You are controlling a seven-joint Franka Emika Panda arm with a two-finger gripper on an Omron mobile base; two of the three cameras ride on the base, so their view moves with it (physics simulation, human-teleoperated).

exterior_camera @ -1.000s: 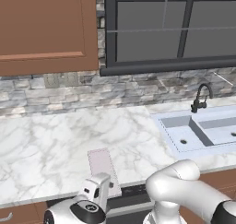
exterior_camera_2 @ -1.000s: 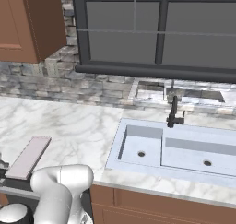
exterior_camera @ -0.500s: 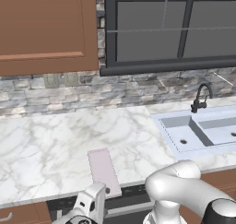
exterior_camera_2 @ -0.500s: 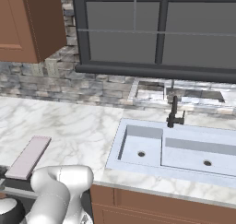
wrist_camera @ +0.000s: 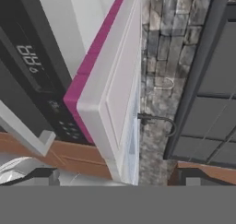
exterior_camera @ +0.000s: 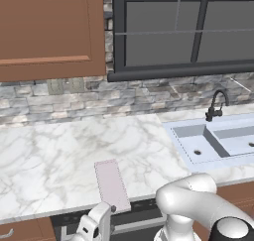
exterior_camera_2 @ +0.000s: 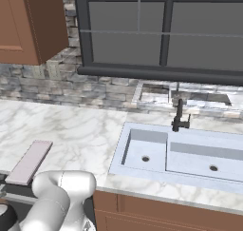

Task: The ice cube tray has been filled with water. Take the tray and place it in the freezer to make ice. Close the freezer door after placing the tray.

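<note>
Over the last second we have sunk our hand in front of the edge of the worktop (exterior_camera: 59,155), so our gripper (exterior_camera: 94,225) now sits about level with the ice cube tray (exterior_camera: 112,185), fingers released and spread wide, holding nothing. The tray lies untouched at the worktop's front edge, slightly overhanging. We judge this sets up a grasp from the front, still to be made.

Ahead of my pincer: marble counter (exterior_camera: 59,150) beneath a stone backsplash (exterior_camera: 149,98); dark-framed window (exterior_camera: 188,31) above; 1 wooden cabinet (exterior_camera: 49,31) up left; a 2-basin sink (exterior_camera_2: 185,154) with black faucet (exterior_camera_2: 178,115) to my right.
</note>
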